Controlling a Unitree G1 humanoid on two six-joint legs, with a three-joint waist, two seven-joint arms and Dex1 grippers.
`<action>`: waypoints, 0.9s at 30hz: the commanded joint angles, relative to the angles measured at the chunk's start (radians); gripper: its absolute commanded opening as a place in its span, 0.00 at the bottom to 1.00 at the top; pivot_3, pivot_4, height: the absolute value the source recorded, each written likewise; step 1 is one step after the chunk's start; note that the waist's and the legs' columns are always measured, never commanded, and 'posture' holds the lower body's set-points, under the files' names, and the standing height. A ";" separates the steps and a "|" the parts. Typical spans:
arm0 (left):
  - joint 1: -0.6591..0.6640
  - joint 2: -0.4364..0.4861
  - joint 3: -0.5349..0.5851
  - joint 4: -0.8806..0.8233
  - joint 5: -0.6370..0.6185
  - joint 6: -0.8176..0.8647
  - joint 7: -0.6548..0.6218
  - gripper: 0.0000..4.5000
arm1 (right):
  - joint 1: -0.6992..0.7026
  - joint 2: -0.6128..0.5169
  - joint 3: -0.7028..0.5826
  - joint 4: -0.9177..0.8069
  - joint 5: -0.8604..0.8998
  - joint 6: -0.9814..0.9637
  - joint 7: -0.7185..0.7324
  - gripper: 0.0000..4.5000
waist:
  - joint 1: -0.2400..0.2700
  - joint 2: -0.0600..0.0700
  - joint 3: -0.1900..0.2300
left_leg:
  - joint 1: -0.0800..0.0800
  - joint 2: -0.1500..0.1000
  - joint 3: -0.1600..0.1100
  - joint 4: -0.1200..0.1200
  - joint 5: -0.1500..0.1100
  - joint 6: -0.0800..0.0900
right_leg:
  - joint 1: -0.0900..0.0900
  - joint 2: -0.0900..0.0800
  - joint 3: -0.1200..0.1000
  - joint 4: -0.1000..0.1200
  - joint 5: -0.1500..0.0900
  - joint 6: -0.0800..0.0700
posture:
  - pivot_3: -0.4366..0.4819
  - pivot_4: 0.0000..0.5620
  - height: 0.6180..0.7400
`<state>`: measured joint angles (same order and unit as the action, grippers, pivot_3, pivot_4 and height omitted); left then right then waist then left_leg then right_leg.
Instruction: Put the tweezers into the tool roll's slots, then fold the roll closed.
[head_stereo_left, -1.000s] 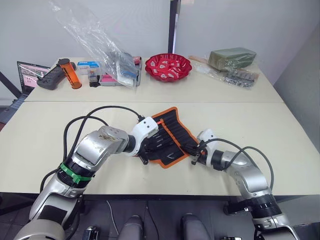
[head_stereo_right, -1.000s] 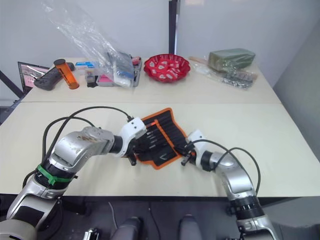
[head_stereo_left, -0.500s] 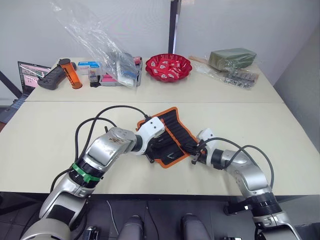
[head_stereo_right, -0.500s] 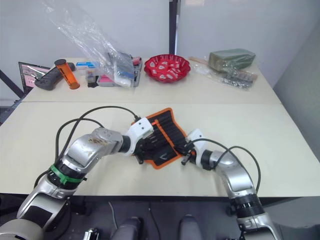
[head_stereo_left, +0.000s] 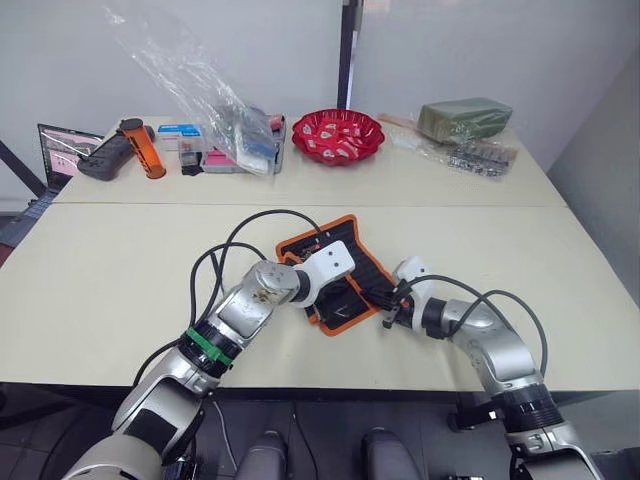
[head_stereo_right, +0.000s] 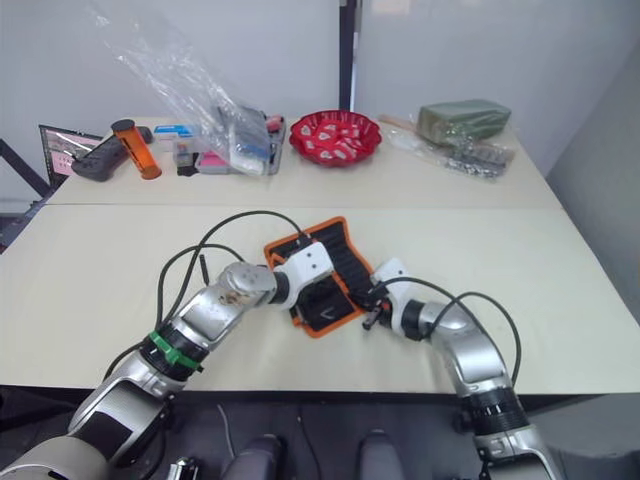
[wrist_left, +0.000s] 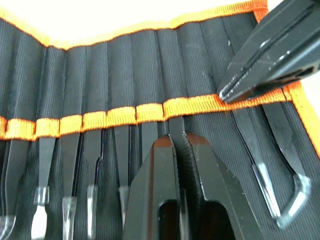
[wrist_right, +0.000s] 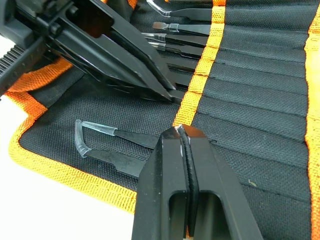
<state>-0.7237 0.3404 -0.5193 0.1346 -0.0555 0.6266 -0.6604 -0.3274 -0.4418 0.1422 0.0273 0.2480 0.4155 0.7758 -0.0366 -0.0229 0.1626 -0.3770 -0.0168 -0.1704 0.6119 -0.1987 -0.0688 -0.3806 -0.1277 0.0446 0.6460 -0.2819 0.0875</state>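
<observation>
Tweezers (wrist_left: 75, 165) sit side by side in the slots (wrist_left: 125, 100) of the tool roll (head_stereo_left: 350, 262), their tips poking out below the orange centre strip (wrist_left: 120, 114). The roll lies open on the bench (head_stereo_left: 100, 270), close to its front edge and about midway along it. The left gripper (wrist_left: 181, 142) is pressed shut right at the strip, its tips on one tweezer's end. The right gripper (wrist_right: 183, 134) is clenched too, tips closed on the same strip near the roll's right-hand edge, beside one more tweezer (wrist_right: 107, 145) with clear tip guards.
</observation>
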 joint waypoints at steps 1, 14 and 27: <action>-0.033 -0.029 0.024 0.055 0.047 -0.028 0.026 0.01 | 0.042 -0.007 0.038 0.018 -0.029 0.039 0.001 0.00 | 0.005 0.000 0.000 | 0.002 0.000 0.000 0.000 0.000 0.000 | 0.002 0.000 0.000 -0.001 0.000 0.001 | 0.48 0.27 1.00; -0.028 -0.014 0.085 0.026 0.018 0.061 -0.051 0.38 | 0.039 -0.006 0.042 0.022 -0.028 0.040 0.001 0.00 | 0.010 0.000 0.000 | 0.008 0.000 0.000 -0.001 0.000 0.000 | 0.010 0.000 0.000 -0.005 0.000 0.003 | 0.48 0.27 1.00; 0.047 0.195 0.235 -0.274 -0.074 0.320 -0.115 0.99 | 0.008 0.002 0.061 0.080 -0.037 0.023 0.020 0.00 | -0.011 0.000 0.000 | 0.008 0.000 -0.001 -0.004 0.000 0.001 | 0.009 0.000 0.000 -0.005 -0.001 0.003 | 0.48 0.27 1.00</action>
<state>-0.6829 0.5178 -0.3257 -0.0741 -0.1121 0.9291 -0.7669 -0.3399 -0.4407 0.1692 0.0484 0.2479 0.4159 0.7989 -0.0479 -0.0230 0.1627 -0.3689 -0.0170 -0.1711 0.6080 -0.1991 -0.0682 -0.3720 -0.1278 0.0446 0.6412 -0.2824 0.0909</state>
